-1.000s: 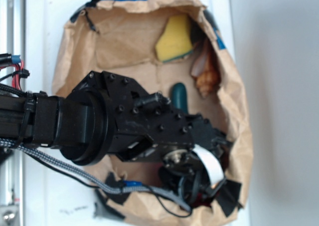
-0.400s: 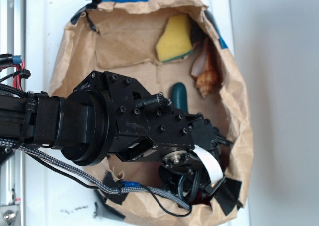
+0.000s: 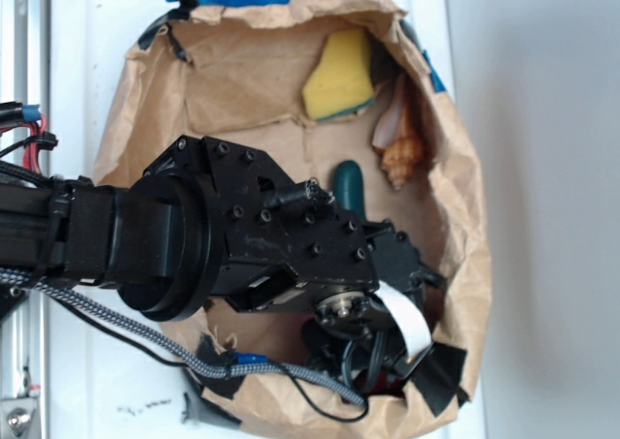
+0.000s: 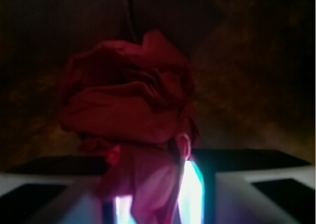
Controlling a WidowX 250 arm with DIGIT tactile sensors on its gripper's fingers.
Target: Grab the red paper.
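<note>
In the wrist view, the red paper (image 4: 128,105), a wrinkled lumpy wad, is seen directly ahead with its lower part between the two pale fingers (image 4: 74,209); whether it is clamped cannot be told. From outside, the gripper (image 3: 387,357) is crowded at 5 o'clock in the crumpled brown paper bag (image 3: 465,216), beside its wall. Farther, toward 12 o'clock, a teal handle (image 3: 349,187), a shell (image 3: 402,153) and a yellow sponge (image 3: 339,71) are found; the arm is hardly shifted since before.

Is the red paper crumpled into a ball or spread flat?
Crumpled. In the wrist view the red paper is a lumpy wad with deep folds, lying just ahead of the gripper. The exterior view hides nearly all of it.
</note>
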